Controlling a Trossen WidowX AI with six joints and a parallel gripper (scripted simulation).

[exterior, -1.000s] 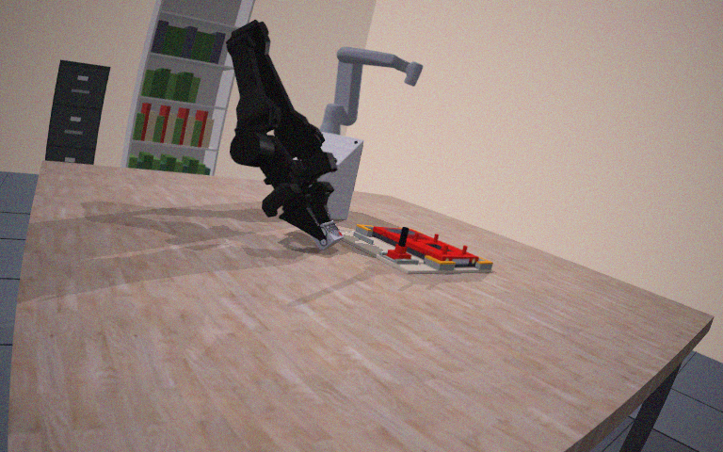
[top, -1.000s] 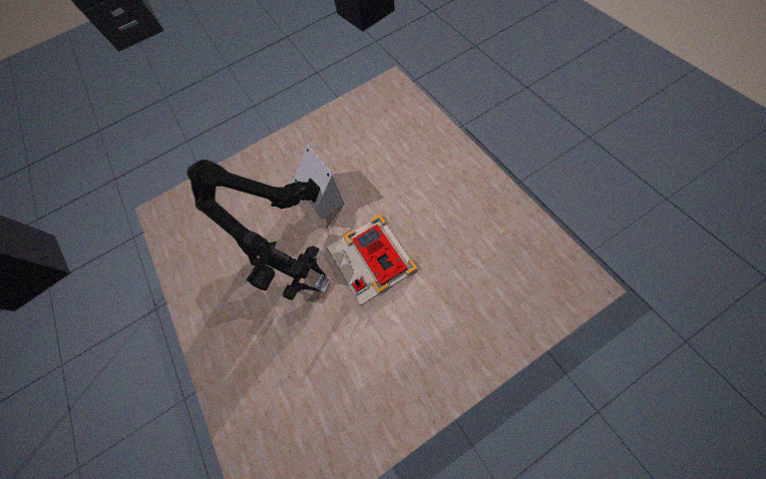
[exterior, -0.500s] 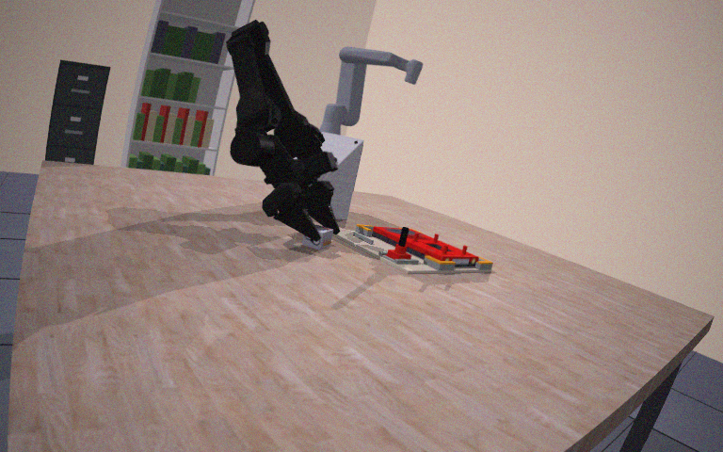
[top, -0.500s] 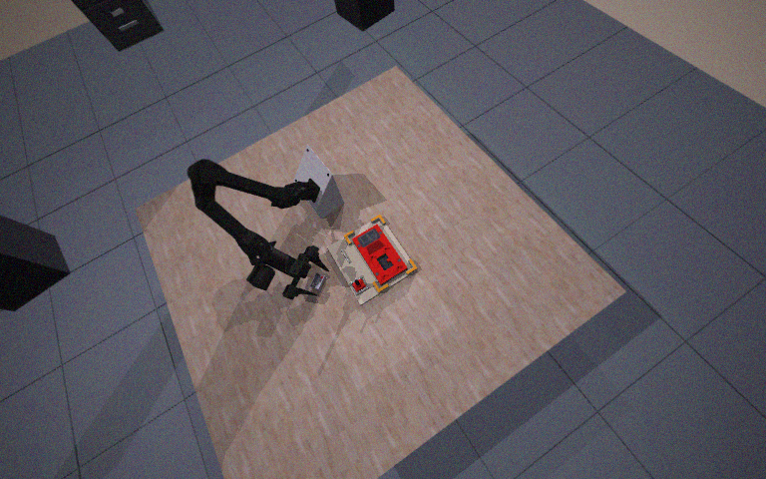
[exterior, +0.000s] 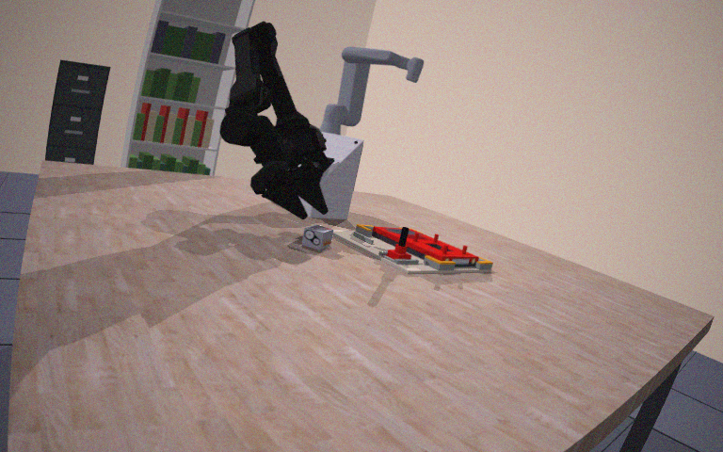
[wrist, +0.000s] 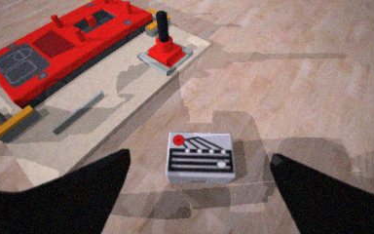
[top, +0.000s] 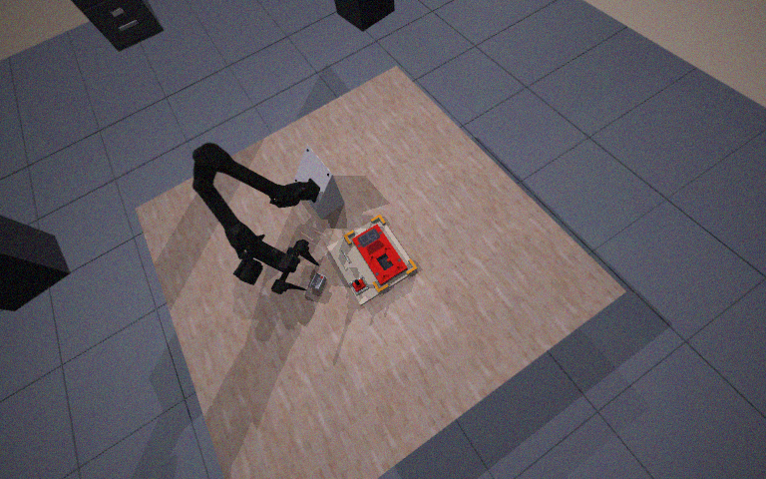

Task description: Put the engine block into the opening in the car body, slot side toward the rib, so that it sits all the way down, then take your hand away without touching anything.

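The grey engine block [top: 316,283] [exterior: 316,237] [wrist: 201,157] stands on the wooden table beside the pale board, its top with a red disc and dark stripes facing up in the wrist view. Its slot is not visible. My gripper [top: 312,276] [exterior: 315,215] [wrist: 201,158] is open and empty, with its fingertips above the block and apart from it on both sides. The red car body [top: 390,272] [exterior: 455,250] [wrist: 72,54] lies on the board between yellow corner pieces. Its dark opening [top: 384,260] [wrist: 94,21] holds no block; a small red rib shows there in the wrist view.
The pale board [top: 361,298] [exterior: 356,249] [wrist: 137,99] carries a red piece with an upright black handle [exterior: 403,237] [wrist: 162,26] on the side near the block, and a thin grey bar [wrist: 78,112]. A light grey angled box [top: 326,199] [exterior: 345,168] stands behind the arm.
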